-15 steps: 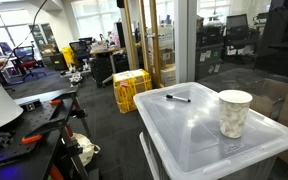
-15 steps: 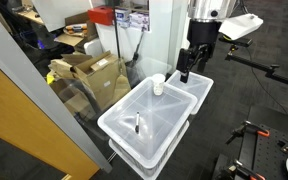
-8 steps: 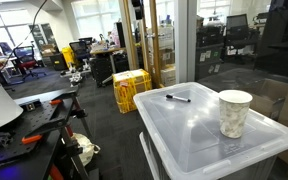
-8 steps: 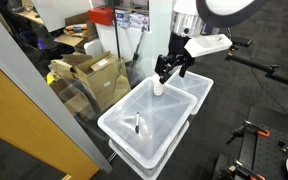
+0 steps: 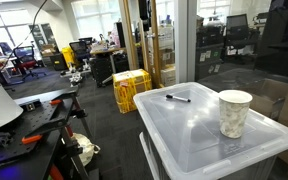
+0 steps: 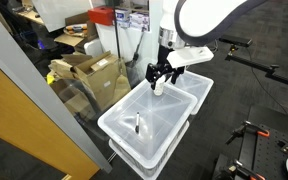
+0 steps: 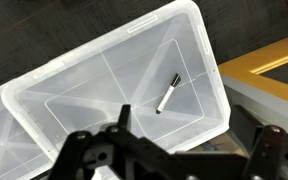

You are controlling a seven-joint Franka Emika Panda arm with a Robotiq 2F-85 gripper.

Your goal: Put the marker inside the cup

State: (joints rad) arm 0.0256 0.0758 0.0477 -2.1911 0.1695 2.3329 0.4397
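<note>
The marker is a thin white stick with a black cap and a black end, lying flat on the clear lid of a plastic bin. It also shows in an exterior view and in the wrist view. The cup, whitish with a mottled side, stands upright on the lid, well apart from the marker. In an exterior view the cup is partly hidden behind my gripper. The gripper is open and empty and hovers high up, well away from the cup. Its two dark fingers are spread wide in the wrist view.
A second clear bin stands beside the first. A yellow crate sits on the floor behind it. Cardboard boxes and a glass wall lie on one side. A tripod and desks stand around.
The arm has swung from above the second bin toward the cup and come lower; the wrist has turned. The marker and the cup have not moved.
</note>
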